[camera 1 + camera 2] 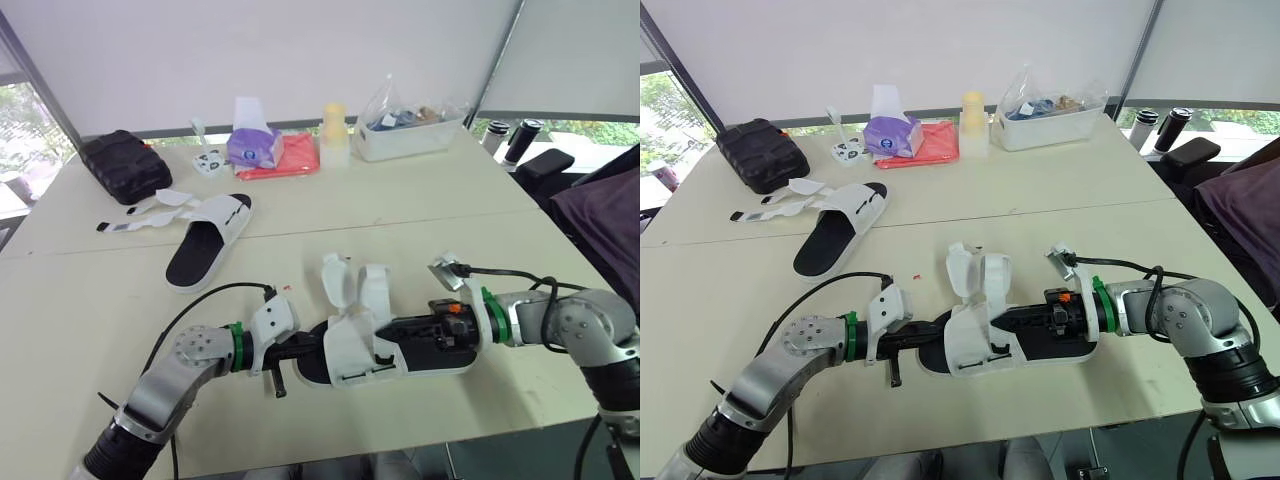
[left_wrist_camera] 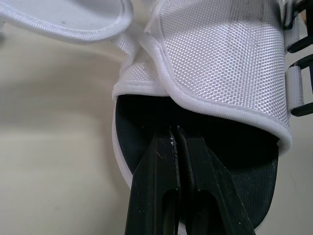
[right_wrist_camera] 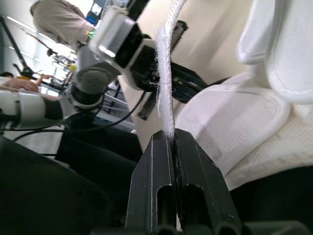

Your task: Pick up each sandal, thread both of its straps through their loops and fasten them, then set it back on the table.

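A white sandal (image 1: 360, 352) with a black footbed lies on the table's near edge between my two arms. Its two straps (image 1: 336, 279) stand up unfastened. My left gripper (image 1: 303, 350) is shut at the toe end. In the left wrist view its fingertips (image 2: 172, 143) rest together on the black footbed just under the white mesh upper (image 2: 220, 58). From the heel side my right gripper (image 1: 405, 332) reaches in, and it is shut on the edge of a white strap (image 3: 165, 83). A second sandal (image 1: 205, 242) lies farther back on the left with its straps (image 1: 158, 206) spread open.
Along the far edge sit a black case (image 1: 125, 165), a purple tissue pack (image 1: 253, 146) on a red cloth (image 1: 290, 156), a yellow-capped bottle (image 1: 334, 132) and a white bin (image 1: 410, 130). A dark chair (image 1: 600, 205) stands at the right.
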Controlling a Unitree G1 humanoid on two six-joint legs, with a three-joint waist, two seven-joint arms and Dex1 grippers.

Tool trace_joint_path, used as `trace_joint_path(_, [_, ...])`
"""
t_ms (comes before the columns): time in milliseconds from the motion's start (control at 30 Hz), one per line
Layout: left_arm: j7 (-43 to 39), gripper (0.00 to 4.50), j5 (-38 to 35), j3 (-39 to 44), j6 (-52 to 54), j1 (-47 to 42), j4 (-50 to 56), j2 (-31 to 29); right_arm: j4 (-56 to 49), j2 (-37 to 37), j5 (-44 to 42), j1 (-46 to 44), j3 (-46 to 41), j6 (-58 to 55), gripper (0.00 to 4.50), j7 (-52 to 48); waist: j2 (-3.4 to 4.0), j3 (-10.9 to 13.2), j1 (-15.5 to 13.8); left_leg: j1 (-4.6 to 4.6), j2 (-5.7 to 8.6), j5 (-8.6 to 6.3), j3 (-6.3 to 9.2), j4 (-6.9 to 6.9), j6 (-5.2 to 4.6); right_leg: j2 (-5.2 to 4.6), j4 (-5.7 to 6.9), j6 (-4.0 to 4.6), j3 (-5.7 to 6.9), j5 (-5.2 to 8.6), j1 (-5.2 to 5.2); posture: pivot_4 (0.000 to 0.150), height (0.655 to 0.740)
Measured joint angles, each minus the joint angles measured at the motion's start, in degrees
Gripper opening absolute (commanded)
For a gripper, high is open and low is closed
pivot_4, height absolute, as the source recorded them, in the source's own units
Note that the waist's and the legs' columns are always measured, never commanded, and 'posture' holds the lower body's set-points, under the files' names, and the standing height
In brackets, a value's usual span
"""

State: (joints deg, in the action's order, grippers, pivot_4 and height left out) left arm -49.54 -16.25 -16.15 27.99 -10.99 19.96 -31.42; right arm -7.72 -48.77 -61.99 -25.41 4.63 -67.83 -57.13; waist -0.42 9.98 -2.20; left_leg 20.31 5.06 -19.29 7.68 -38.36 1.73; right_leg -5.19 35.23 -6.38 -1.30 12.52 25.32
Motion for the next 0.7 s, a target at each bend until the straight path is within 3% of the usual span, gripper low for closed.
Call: trace_joint_path(700, [0.0,0.12,0.0,0.0,-0.5,0.0,-0.1,0.0,0.6,2.2,-1.0,-1.3,-3.2,-8.4,0.02,-2.3,0.0,0.0,0.0,0.01,0.0,0.01,0.0,-0.01,0.01,0.0,0.01,0.01,0.0,-0.01,0.01,0.15,0.74])
